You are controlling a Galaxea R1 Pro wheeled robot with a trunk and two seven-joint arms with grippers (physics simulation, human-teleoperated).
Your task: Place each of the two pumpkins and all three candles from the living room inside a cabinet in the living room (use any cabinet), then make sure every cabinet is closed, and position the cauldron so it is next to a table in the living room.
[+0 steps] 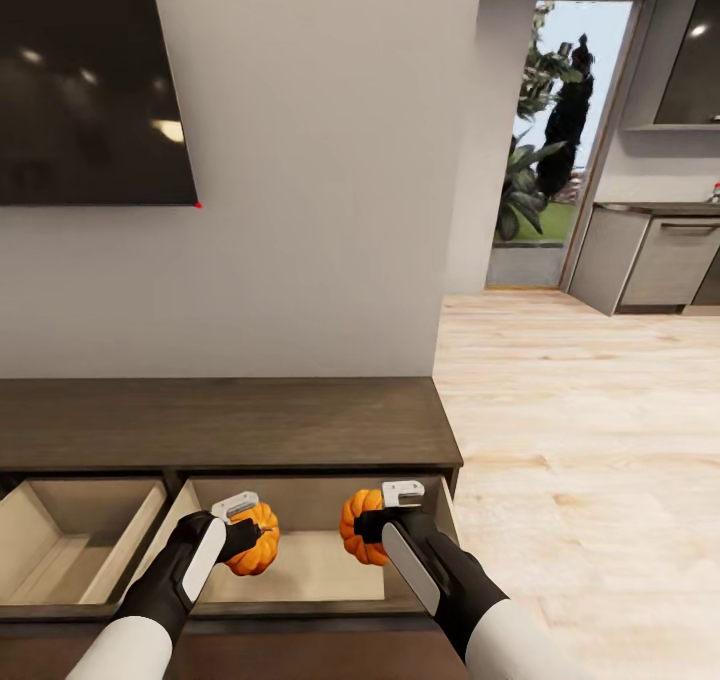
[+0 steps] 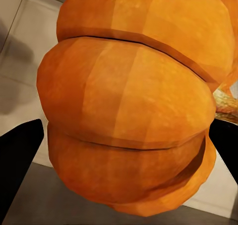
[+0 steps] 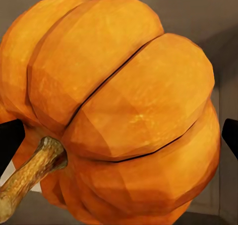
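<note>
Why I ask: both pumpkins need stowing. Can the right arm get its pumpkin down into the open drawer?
Probably yes: the right gripper holds its pumpkin above the open drawer, with bare beige floor below.

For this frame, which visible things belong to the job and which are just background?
Job: left gripper holding a pumpkin; right gripper holding the other pumpkin; cabinet, two drawers open.

Background: wall TV, kitchen counter, garden doorway.
</note>
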